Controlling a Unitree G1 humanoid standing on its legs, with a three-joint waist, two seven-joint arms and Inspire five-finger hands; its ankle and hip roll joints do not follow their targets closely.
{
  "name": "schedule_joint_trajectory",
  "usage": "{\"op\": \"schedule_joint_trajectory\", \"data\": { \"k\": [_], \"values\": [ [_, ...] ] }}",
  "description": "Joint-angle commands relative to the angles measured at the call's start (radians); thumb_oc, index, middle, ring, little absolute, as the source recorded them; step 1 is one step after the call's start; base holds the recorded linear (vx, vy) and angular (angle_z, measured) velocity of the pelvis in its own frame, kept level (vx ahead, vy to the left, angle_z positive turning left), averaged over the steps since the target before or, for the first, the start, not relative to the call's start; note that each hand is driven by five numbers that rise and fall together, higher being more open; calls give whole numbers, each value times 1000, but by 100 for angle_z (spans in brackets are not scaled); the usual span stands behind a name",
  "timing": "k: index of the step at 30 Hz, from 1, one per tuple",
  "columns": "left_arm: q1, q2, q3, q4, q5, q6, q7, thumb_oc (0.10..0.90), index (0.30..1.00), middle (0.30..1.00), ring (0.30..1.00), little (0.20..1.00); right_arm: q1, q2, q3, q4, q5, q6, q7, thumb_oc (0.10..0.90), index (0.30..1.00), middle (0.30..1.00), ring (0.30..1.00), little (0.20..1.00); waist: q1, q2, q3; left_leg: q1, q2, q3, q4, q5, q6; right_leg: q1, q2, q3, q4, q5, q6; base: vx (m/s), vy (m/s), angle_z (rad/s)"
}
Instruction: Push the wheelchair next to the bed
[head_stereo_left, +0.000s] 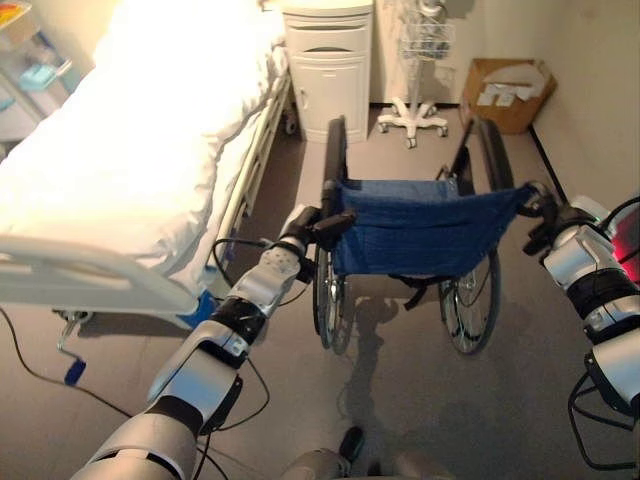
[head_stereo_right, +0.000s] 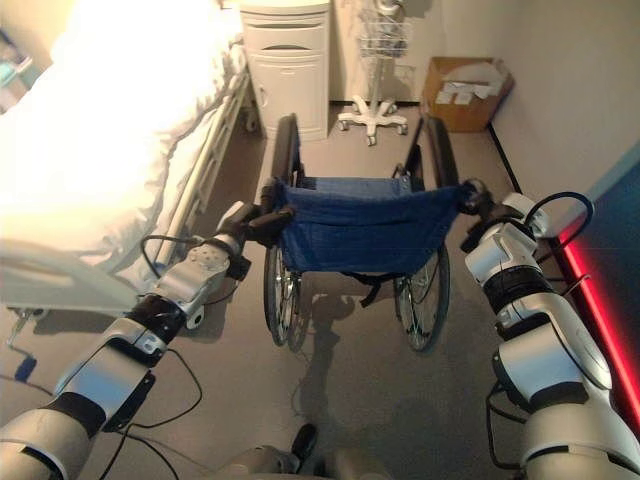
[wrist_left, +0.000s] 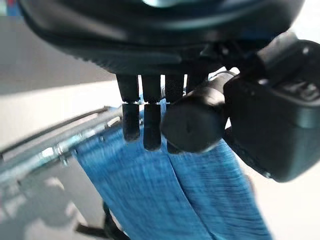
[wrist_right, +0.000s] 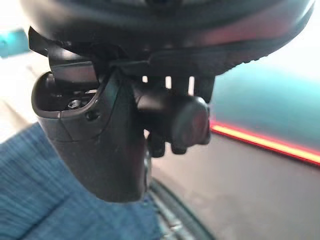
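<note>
You have the wheelchair (head_stereo_left: 420, 240) standing on the grey floor (head_stereo_left: 420, 410) in front of you, its blue fabric backrest (head_stereo_left: 425, 228) facing you and its large wheels to either side. It sits in the aisle just beside the bed (head_stereo_left: 130, 150), which runs along your left with white bedding and a white rail at its near end; a narrow strip of floor lies between the bed frame and the wheelchair's left wheel (head_stereo_left: 328, 300). Your left hand (head_stereo_left: 305, 228) is at the left push handle (wrist_left: 192, 122), and in the left wrist view you can see its fingers (wrist_left: 142, 117) curled over the dark round-ended grip, with the thumb alongside it and the blue fabric just past them. Your right hand (head_stereo_right: 478, 205) is at the right push handle (wrist_right: 182, 120); the right wrist view shows its fingers (wrist_right: 170, 145) wrapped round that grip as well, the thumb's dark bulk in front. Beyond the wheelchair, a white bedside cabinet (head_stereo_left: 328, 65) stands against the far wall near the head of the bed, a wheeled stand with a wire basket (head_stereo_left: 415, 70) stands to its right, and an open cardboard box (head_stereo_left: 508, 92) lies in the far right corner.
</note>
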Motion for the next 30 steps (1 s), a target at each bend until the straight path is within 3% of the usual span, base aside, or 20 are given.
{"op": "schedule_joint_trajectory", "data": {
  "k": [1,3,4,5,6,7,8,10,13,15,17,22,25,30],
  "values": [
    [44,-18,-74,-46,69,-70,-62,400,300,300,300,300,-101,156,162,-92,-62,-268,75,400,300,300,300,300,28,-65,69,164,43,94,-33,-59,-167,-11,-68,55,-395,433,75,518,-496,126],
    [21,-13,-88,-48,72,-75,-89,400,300,300,300,300,-119,156,156,-49,-73,-296,62,400,300,300,300,300,32,-67,69,176,65,48,-20,-87,-192,48,-81,117,-447,398,65,304,-389,105],
    [2,-17,-94,-31,79,-81,-94,400,300,300,300,300,-137,163,159,-6,-73,-325,56,400,300,300,300,300,34,-83,56,172,67,28,-5,-106,-205,107,-81,137,-510,381,67,413,-437,137],
    [-4,-23,-95,-14,44,-70,-79,400,300,300,300,300,-157,187,174,45,-51,-356,45,400,300,300,300,300,44,-96,41,182,81,25,8,-122,-223,161,-91,118,-537,382,69,446,-440,147],
    [3,-24,-90,-13,38,-62,-83,400,300,300,300,300,-166,195,184,48,-42,-353,52,400,300,300,300,300,48,-100,32,199,94,20,10,-119,-234,165,-87,115,-487,380,68,451,-370,147],
    [16,-21,-84,-17,40,-46,-85,400,300,300,300,300,-173,202,192,44,-46,-353,70,400,300,300,300,300,53,-98,19,221,126,23,14,-90,-253,170,-82,99,-437,375,62,421,-321,97],
    [36,-13,-84,-31,52,-28,-80,400,300,300,300,300,-176,205,204,37,-54,-354,89,400,300,300,300,300,60,-99,4,225,171,46,24,-6,-279,200,-86,58,-444,379,51,440,-333,57],
    [54,-1,-73,-39,54,-33,-87,400,300,300,300,300,-182,193,218,21,-48,-360,103,400,300,300,300,300,66,-109,-6,180,209,82,56,109,-292,271,-66,54,-504,372,29,390,-346,27],
    [39,6,-56,-6,41,-72,-77,400,300,300,300,300,-190,188,216,13,-32,-350,94,400,300,300,300,300,70,-111,-22,147,235,158,69,188,-328,301,-71,-28,-531,352,11,180,-264,37],
    [16,-13,-41,31,54,-81,-89,400,300,300,300,300,-198,196,208,17,2,-325,76,400,300,300,300,300,72,-109,-21,96,265,249,64,242,-356,335,-76,-91,-549,331,-2,105,-259,-8],
    [17,-23,-36,52,70,-86,-102,400,300,300,300,300,-183,212,196,27,0,-316,56,400,300,300,300,300,82,-106,-14,52,276,297,44,259,-369,381,-78,-124,-566,307,-5,113,-192,39],
    [36,-26,-20,66,76,-91,-96,400,300,300,300,300,-165,239,175,49,-3,-273,48,400,300,300,300,300,103,-77,-7,38,270,319,-79,282,-377,444,-59,-131,-578,263,-5,166,-54,29],
    [49,-36,-17,53,61,-73,-78,400,300,300,300,300,-152,262,181,21,-7,-205,59,400,300,300,300,300,118,-68,-8,28,232,313,-132,255,-364,472,-42,-114,-570,235,-7,237,-31,-11],
    [94,-34,-20,1,44,-46,-49,400,300,300,300,300,-109,293,184,-27,-16,-168,80,400,300,300,300,300,169,-68,3,-65,157,306,-163,279,-344,565,1,-75,-576,192,-25,308,11,-26]
  ]
}}
